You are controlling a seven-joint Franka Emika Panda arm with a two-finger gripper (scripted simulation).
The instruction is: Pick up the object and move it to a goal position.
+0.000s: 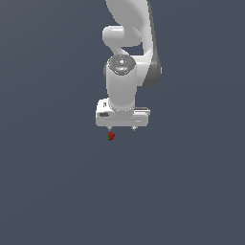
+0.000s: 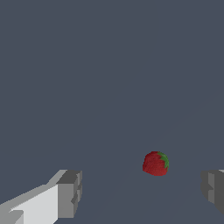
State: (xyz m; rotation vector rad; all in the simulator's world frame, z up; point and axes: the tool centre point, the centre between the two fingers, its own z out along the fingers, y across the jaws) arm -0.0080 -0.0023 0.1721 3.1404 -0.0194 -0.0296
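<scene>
The object is a tiny red strawberry-like lump with a green bit, lying on the dark grey floor. In the exterior view my white gripper hangs just above it, with the object under the fingertip on that view's left. The wrist view shows the object between my two grey fingertips, closer to one of them and apart from both. My gripper is open and holds nothing.
A plain dark grey floor fills both views. The white arm rises above the gripper toward the top of the exterior view.
</scene>
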